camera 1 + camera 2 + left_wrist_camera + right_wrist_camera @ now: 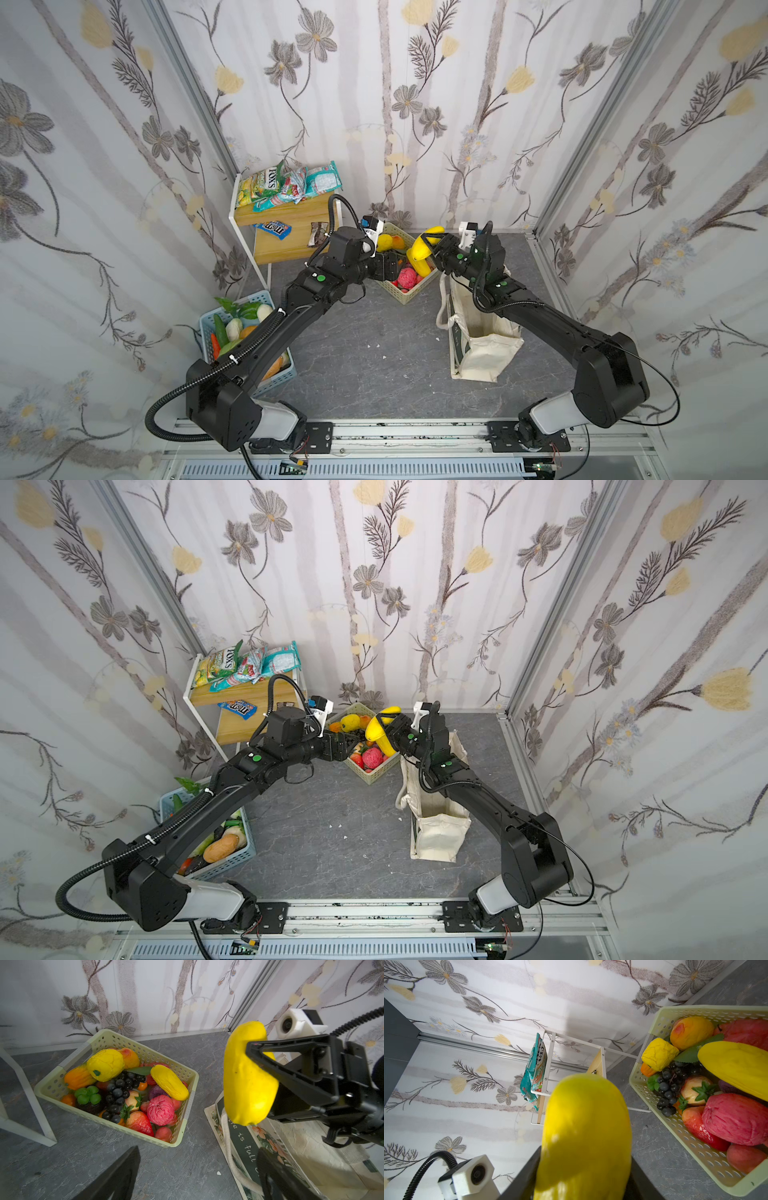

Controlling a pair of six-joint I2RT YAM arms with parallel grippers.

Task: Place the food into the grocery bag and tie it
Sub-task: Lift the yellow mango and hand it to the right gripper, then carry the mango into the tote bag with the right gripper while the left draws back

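Right gripper (424, 245) pinches a yellow mango (419, 253), arm stretched toward 12 o'clock, fruit lifted clear of the table near the beige basket (409, 296). Left gripper (197, 1150) is spread wide and empty, arm reaching over the same basket. Grocery bag (484, 353) stands at 4 o'clock, with the right forearm crossing above it. Only the left wrist view shows its script panel. Only the top views show the blue basket (276, 381) of vegetables at 8 o'clock. Beige basket holds a second mango (169, 1082), pink ball (160, 1110) and grapes (119, 1093).
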